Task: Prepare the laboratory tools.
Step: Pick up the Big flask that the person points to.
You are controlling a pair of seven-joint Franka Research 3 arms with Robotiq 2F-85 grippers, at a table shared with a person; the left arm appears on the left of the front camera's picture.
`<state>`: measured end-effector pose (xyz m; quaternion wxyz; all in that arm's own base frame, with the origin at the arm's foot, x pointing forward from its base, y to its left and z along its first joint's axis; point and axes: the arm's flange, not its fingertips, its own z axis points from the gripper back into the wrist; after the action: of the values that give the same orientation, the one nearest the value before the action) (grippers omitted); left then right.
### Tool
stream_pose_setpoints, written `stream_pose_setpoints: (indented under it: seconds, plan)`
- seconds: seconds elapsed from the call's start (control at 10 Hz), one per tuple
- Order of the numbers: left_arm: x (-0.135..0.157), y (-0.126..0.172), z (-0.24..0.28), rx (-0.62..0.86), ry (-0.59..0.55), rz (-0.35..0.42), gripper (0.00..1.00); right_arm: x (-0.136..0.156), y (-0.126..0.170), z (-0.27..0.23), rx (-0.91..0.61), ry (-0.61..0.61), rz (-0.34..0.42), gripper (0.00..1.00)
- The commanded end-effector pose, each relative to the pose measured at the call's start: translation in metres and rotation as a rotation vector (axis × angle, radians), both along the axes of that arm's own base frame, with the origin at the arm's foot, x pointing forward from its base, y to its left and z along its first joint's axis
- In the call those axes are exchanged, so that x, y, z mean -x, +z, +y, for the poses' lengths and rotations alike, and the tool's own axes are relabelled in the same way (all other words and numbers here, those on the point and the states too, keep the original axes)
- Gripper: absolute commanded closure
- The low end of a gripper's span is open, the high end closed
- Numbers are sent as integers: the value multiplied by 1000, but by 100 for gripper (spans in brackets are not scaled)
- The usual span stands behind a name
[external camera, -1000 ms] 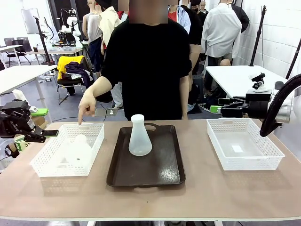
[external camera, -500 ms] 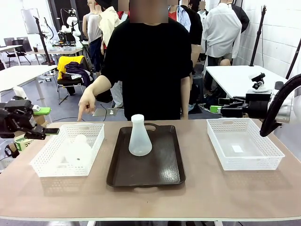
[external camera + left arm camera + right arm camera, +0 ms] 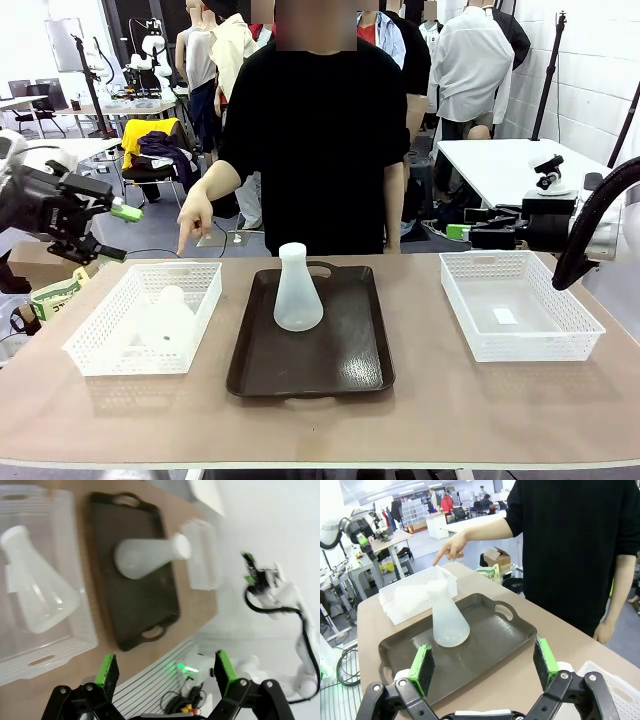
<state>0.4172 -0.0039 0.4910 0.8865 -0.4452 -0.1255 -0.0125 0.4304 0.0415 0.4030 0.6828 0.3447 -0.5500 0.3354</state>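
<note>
My left claw (image 3: 118, 233) hangs with its jaws apart, green pads bare and nothing between them. Below it and towards the table's middle sits a white plastic mesh basket (image 3: 130, 362). A frosted, translucent conical flask (image 3: 35, 595) lies inside, wide base and narrow neck showing through the lattice. A person's hand (image 3: 193, 218) points one finger down over that basket's far rim, beyond my left claw. My right claw (image 3: 484, 665) is spread too, holding nothing. Ahead of it the second flask (image 3: 446, 617) stands upright on a smooth dark brown tray (image 3: 505, 635) with cut-out handles. Another mesh basket (image 3: 520, 345) sits close by this claw.
</note>
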Motion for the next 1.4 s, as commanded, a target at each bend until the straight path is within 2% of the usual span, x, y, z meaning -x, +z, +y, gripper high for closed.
stream_pose_setpoints:
  seconds: [0.0,0.2,0.3,0.6,0.8,1.1,1.3]
  plan:
    - [-24,8,-14,-172,74,225,0,1,2,0,8,-5,14,0]
    - [-56,7,-26,-366,190,334,0,1,2,0,8,-5,14,0]
    - [-72,-2,-31,-457,236,355,0,1,2,0,8,-5,14,0]
    - [-124,-52,-36,-679,400,373,0,1,2,0,8,-5,14,0]
    - [-148,-89,-36,-773,460,379,0,1,2,0,8,-5,14,0]
    - [-175,-135,-42,-831,459,388,0,1,2,0,8,-5,14,0]
    - [-179,-143,-53,-841,430,389,0,1,2,0,8,-5,14,0]
